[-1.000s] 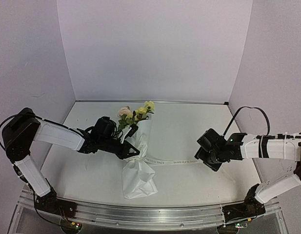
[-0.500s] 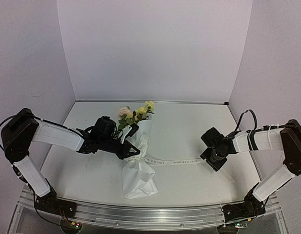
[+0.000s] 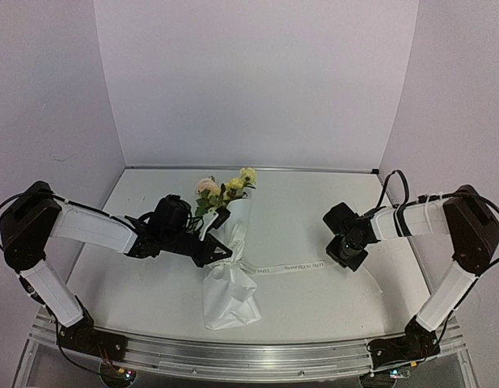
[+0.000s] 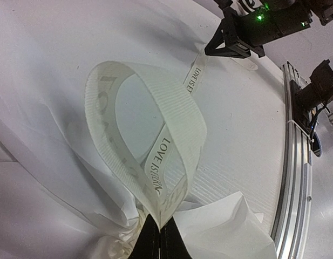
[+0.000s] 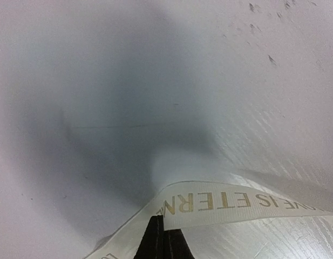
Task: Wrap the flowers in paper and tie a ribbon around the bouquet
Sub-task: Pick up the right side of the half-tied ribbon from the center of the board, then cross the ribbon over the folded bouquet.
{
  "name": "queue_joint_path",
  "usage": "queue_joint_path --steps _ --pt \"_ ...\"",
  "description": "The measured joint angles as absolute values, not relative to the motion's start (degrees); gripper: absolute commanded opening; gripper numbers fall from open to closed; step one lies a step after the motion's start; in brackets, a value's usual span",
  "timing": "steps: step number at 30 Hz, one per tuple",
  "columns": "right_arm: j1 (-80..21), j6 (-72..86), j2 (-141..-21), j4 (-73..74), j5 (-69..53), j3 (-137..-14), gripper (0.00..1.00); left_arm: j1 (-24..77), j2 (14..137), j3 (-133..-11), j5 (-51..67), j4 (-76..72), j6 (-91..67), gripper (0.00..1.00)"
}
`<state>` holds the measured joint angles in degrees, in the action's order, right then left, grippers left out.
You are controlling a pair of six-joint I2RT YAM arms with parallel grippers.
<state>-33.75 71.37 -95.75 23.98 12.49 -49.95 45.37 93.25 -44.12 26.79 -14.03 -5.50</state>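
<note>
The surface [image 3: 306,210] has walls on three sides and a metal rail [image 3: 233,357] along its near edge, with open room to the right of the bouquet [image 3: 230,259] and behind it up to the back wall [image 3: 257,81]. The bouquet lies at the middle, its long axis running near to far and leaning slightly right: the flowers [image 3: 226,186] point at the back wall and the wide crumpled end of the paper [image 3: 230,301] points at the rail, just short of it. The ribbon [image 3: 293,266] stretches rightward from the bouquet's waist, flat along the surface. The left arm reaches in low from the left, forearm sloping down to the waist, where the left tool [image 3: 220,252] is pinched together on a standing ribbon loop [image 4: 155,135]. The right arm folds back from the right wall, elbow high, and the right tool [image 3: 344,257], angled down, is clamped on the ribbon's far stretch [image 5: 236,202]
</note>
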Motion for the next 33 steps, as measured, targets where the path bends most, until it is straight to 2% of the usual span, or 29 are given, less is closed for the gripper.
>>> queue_joint_path --steps 5,9,18,27,33 --pt "-35.13 67.69 -95.79 27.25 12.6 -58.89 0.0 45.75 92.88 -43.57 26.81 -15.01 -4.42 0.0" --pt "-39.84 64.48 -97.26 29.61 12.25 -73.07 0.0 46.3 92.37 -42.15 26.83 -16.98 -3.41 0.0" --pt "-49.77 60.27 -110.08 28.9 2.21 -101.21 0.0 48.49 89.59 -36.78 25.64 -22.94 0.12 0.0" --pt "-52.07 62.39 -116.09 22.67 -12.29 -103.26 0.0 48.82 88.21 -33.61 23.54 -28.0 1.08 0.0" --pt "-53.26 65.99 -112.97 12.61 -15.36 -94.53 0.0 48.82 87.7 -30.33 22.85 -33.62 -1.1 0.0"
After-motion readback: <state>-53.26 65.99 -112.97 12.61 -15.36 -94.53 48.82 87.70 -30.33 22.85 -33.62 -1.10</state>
